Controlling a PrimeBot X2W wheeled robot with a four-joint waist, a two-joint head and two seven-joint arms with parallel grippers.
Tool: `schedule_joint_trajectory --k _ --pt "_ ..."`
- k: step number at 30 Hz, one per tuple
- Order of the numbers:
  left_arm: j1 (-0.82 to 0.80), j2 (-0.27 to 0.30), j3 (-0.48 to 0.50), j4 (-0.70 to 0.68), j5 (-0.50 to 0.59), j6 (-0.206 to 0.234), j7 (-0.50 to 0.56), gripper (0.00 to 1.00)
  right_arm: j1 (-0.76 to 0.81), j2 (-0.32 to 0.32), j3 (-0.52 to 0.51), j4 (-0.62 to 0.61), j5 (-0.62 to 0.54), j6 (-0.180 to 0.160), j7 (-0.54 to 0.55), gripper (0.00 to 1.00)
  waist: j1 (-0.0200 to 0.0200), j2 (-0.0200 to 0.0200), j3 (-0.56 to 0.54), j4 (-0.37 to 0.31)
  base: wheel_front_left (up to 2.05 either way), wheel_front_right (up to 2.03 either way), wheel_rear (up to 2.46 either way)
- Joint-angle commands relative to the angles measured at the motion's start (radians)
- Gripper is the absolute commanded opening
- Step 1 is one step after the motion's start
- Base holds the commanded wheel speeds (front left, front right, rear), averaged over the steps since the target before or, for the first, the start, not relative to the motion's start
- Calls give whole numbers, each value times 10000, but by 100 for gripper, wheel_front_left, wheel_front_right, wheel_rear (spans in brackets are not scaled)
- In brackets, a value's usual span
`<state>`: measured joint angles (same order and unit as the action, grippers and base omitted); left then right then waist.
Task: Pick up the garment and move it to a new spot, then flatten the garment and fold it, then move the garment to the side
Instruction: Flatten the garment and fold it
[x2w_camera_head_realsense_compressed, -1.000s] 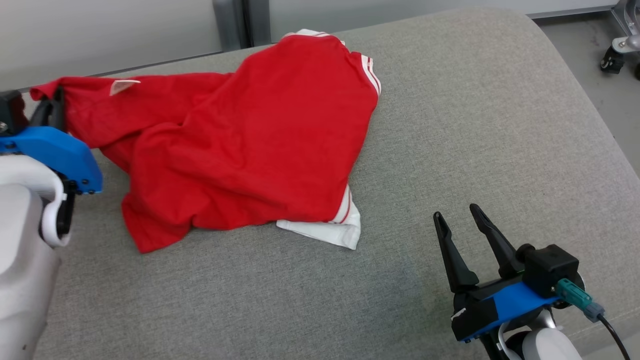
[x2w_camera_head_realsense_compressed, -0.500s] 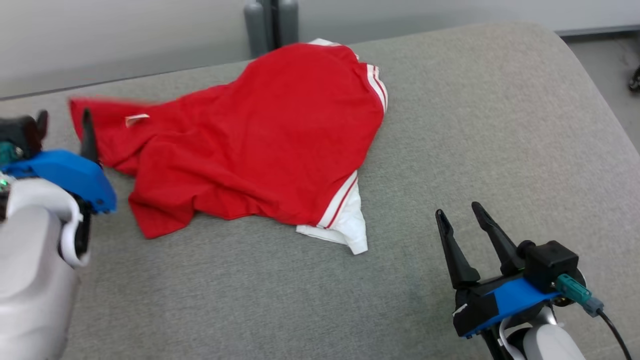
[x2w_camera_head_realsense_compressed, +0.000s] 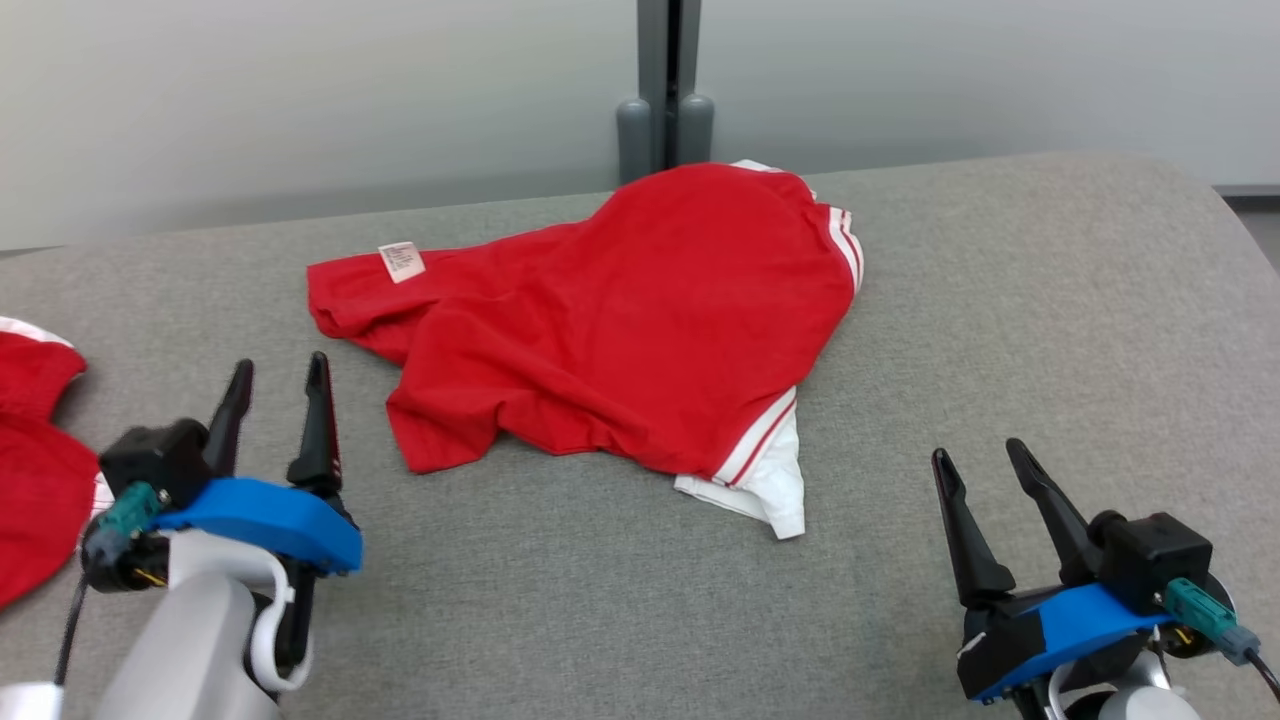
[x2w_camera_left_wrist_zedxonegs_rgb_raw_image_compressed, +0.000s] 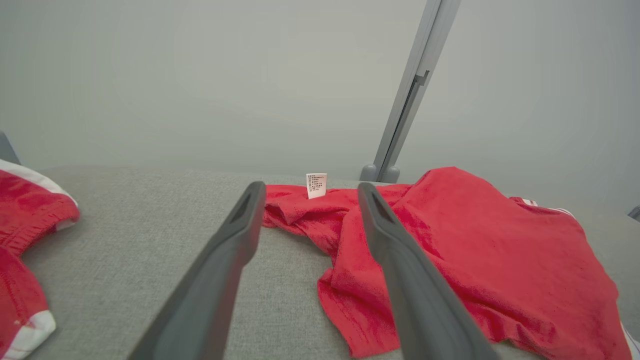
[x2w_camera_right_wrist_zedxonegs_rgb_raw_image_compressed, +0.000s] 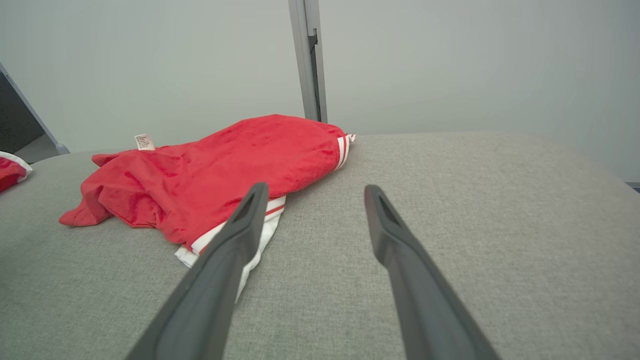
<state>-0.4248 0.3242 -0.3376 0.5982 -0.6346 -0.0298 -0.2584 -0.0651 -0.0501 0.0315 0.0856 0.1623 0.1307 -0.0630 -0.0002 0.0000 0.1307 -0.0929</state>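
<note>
On the grey cushion (x2w_camera_head_realsense_compressed: 1000, 330), toward its far edge and about midway across, the red garment (x2w_camera_head_realsense_compressed: 640, 320) lies crumpled, a white label (x2w_camera_head_realsense_compressed: 401, 261) at its left end. Over the cushion's near left the left gripper (x2w_camera_head_realsense_compressed: 280, 365) hangs, jaws spread and empty. Over its near right the right gripper (x2w_camera_head_realsense_compressed: 978, 450) does likewise. Another red cloth (x2w_camera_head_realsense_compressed: 35, 480) lies at the cushion's left edge.

A grey fabric surface (x2w_camera_head_realsense_compressed: 1000, 330) meets pale wall panels (x2w_camera_head_realsense_compressed: 300, 100) and a grey post (x2w_camera_head_realsense_compressed: 668, 90).
</note>
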Motion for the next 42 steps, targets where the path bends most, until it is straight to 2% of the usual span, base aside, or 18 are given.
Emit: schedule_joint_trajectory --k 1,6,12,18,27,34,42 --pt "431 -149 114 -589 227 30 -66 100 194 -7 -132 -80 -38 1 65 100 2 0 -80 147 0 0 0" --pt "1727 -634 785 -2500 1044 324 -74 100 382 -7 -386 -174 -113 1 161 100 2 0 -288 412 0 0 0" --pt "2827 -922 1454 -3556 1760 282 -77 100 615 -9 -680 -164 -161 1 274 100 2 0 -435 631 0 0 0" --pt "3430 -980 1776 -3757 2087 28 -79 100 758 -7 -831 -75 -234 1 460 100 2 0 -423 739 0 0 0" --pt "3378 -1113 1869 -3677 2413 -112 -80 100 518 -6 -673 109 -339 1 599 100 2 0 -337 786 0 0 0" --pt "3174 -1282 1776 -3518 2526 -242 -80 100 -277 -13 749 1399 -695 1 1554 100 2 0 -186 952 0 0 0" --pt "2939 -1450 1747 -3368 2600 -397 -80 100 -1716 -13 1251 3531 -1066 1 1922 100 2 0 47 1307 0 0 0"
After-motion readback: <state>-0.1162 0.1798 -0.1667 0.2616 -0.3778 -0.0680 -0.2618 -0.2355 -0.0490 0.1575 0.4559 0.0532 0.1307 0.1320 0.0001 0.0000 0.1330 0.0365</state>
